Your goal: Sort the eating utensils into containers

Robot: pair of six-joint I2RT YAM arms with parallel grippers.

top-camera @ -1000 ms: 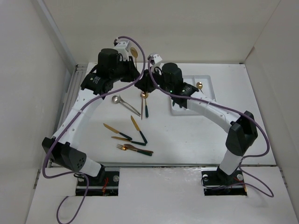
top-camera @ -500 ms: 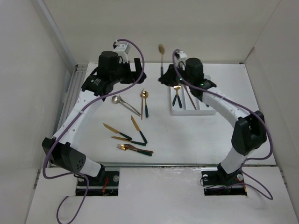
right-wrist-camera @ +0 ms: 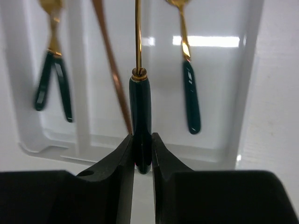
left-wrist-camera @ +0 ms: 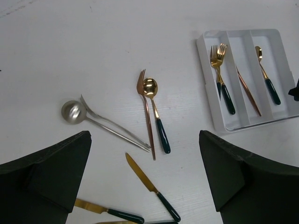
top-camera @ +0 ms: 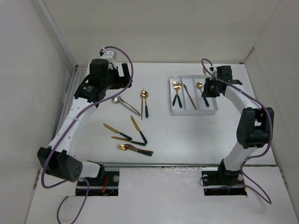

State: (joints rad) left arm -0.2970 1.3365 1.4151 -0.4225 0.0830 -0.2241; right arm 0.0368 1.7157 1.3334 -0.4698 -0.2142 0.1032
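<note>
Your right tool (right-wrist-camera: 141,145) is clamped on the dark green handle of a gold-stemmed utensil (right-wrist-camera: 140,100). The handle end sits between the fingers and the stem points away from them, above the shallow white plastic tray (right-wrist-camera: 245,93). In the wrist view, the utensil lines up with the wall between the middle and right compartments. Your left tool (left-wrist-camera: 144,140) stands wide apart above a gold spoon with a dark green handle (left-wrist-camera: 156,114) on the white counter (left-wrist-camera: 93,46).

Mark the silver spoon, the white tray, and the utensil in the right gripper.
silver spoon (left-wrist-camera: 73,112), left wrist view, on its bowl.
white tray (left-wrist-camera: 211,100), left wrist view, on one long outer wall.
held utensil (right-wrist-camera: 140,107), right wrist view, on its dark green handle.
</note>
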